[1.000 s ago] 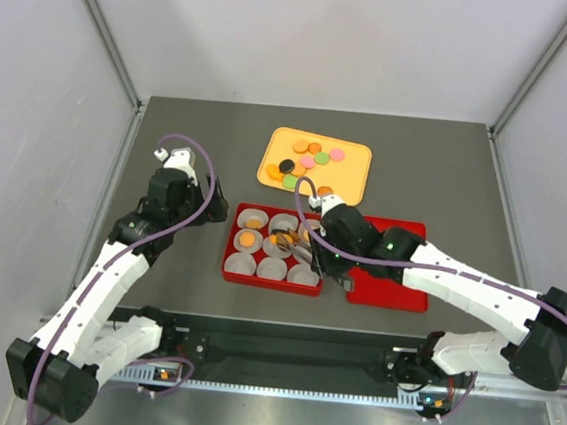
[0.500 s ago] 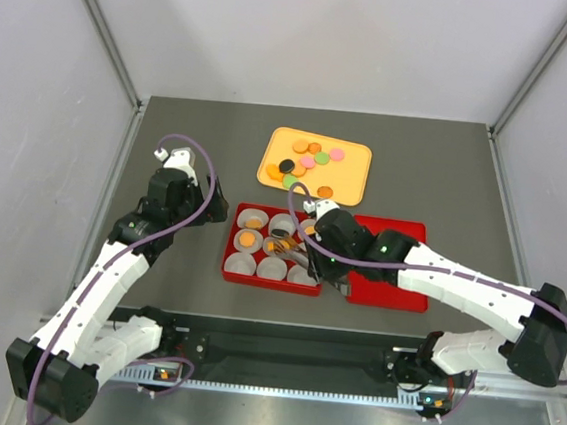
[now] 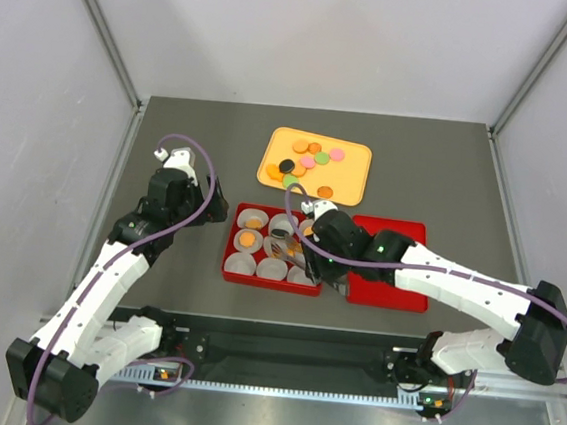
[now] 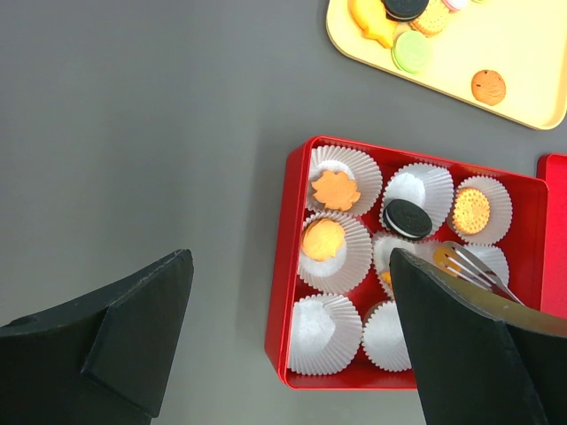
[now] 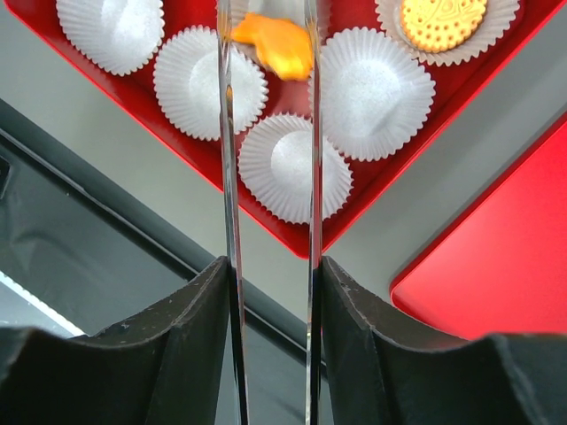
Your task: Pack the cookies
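Loose cookies (image 3: pixel 308 162) lie on a yellow tray (image 3: pixel 351 186) at the back. A red box (image 3: pixel 226 266) holds white paper cups; cookies lie in some: orange (image 4: pixel 322 237), leaf-shaped orange (image 4: pixel 336 189), black (image 4: pixel 407 217), yellow (image 4: pixel 471 211). My right gripper (image 5: pixel 270 274) (image 3: pixel 312 247) holds metal tongs (image 5: pixel 228 133). The tong tips are open around an orange cookie (image 5: pixel 270 40) over the box's middle cups. My left gripper (image 4: pixel 291 266) (image 3: pixel 180 188) is open and empty, above the table left of the box.
A red lid (image 3: pixel 389 283) lies flat right of the box, not touching it. Several cups (image 5: pixel 283 166) at the box's near side show no cookie. The table's near edge and a black rail (image 5: pixel 106 221) lie just below the box.
My right arm has shifted a little to the left over the red box with the tongs. The left arm has not moved.
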